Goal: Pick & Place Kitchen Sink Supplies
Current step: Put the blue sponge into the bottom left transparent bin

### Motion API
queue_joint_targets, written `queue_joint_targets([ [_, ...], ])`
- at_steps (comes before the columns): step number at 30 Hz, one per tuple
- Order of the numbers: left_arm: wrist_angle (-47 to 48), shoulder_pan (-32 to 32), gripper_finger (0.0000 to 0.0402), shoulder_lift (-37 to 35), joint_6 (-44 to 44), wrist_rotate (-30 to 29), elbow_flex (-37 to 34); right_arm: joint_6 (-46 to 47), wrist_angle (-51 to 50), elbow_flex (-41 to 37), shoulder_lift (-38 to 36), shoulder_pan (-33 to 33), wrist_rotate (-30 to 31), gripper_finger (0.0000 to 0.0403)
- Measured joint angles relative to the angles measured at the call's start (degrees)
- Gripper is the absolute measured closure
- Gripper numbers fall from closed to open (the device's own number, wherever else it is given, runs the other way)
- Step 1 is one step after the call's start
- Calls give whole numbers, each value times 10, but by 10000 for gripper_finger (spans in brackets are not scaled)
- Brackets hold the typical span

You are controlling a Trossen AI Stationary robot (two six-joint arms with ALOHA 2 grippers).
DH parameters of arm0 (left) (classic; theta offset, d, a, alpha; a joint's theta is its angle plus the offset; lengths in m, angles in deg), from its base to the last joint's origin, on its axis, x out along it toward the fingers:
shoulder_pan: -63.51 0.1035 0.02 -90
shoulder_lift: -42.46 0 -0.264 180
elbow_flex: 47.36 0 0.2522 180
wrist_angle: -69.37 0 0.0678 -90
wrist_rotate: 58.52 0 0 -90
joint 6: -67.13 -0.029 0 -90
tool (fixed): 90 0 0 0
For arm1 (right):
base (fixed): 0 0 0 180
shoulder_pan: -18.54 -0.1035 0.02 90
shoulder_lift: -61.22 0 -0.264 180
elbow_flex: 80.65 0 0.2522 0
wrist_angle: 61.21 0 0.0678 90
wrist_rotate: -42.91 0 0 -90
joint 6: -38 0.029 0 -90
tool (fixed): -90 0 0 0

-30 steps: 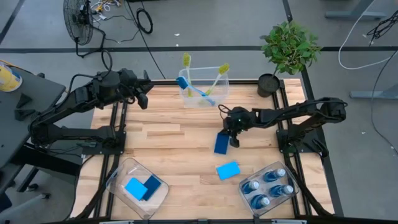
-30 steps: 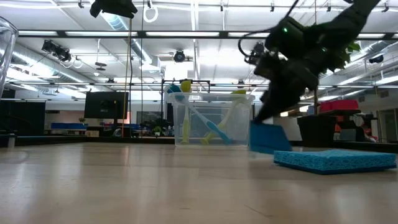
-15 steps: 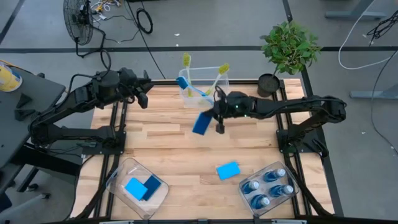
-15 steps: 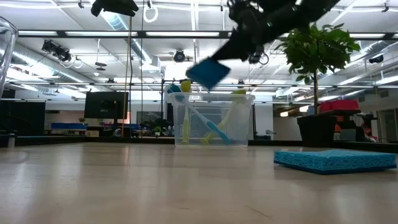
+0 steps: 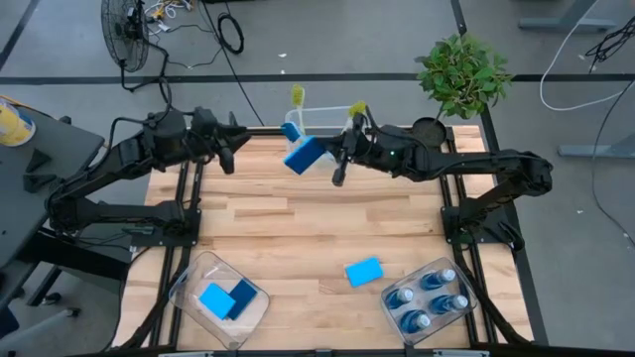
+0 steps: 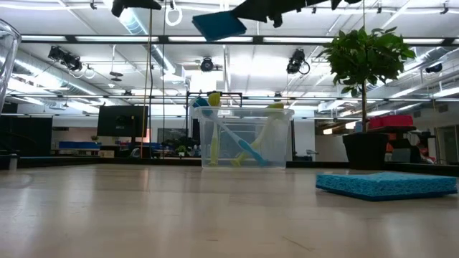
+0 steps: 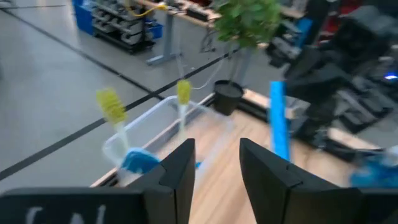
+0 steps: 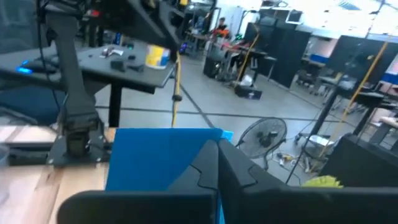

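My right gripper point(image 5: 332, 159) is shut on a dark blue sponge point(image 5: 305, 155), high above the far middle of the table; the low view shows that sponge point(image 6: 219, 25) well above the brush bin. My left gripper point(image 5: 230, 149) hangs open at the far left, pointing at the sponge point(image 7: 278, 121), with nothing between its fingers point(image 7: 177, 180). A light blue sponge point(image 5: 364, 271) lies flat on the table at the near right. Yellow-green and blue brushes point(image 5: 317, 134) stand in a clear bin point(image 6: 244, 136) at the far edge. My right gripper pinches the dark blue sponge between its two fingers point(image 8: 230, 171), at the end nearest the arm point(image 8: 199, 155). The fingers come level from the table's right. The sponge is lifted clear and sticks out past the fingertips toward my left gripper, tilted.
A clear bin point(image 5: 179, 283) at the near left holds two blue sponges. Another bin point(image 5: 466, 297) at the near right holds several blue bottles. A potted plant point(image 5: 461, 74) stands at the far right corner. Bare wood lies in the table's middle.
My right gripper has risen from the table's middle right, carrying the dark blue sponge up and toward the far left, near my left gripper. It has tipped from pointing down to level. The sponge, low over the table before, is now lifted high.
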Motion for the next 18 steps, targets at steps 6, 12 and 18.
queue_joint_targets([
  [6,-23,0,202,0,34,26,0,4,21,1,0,6,3,403],
  [12,-31,0,120,7,80,54,0,4,56,1,0,6,-6,403],
  [18,-66,-4,89,31,104,112,0,4,77,2,8,6,-9,403],
])
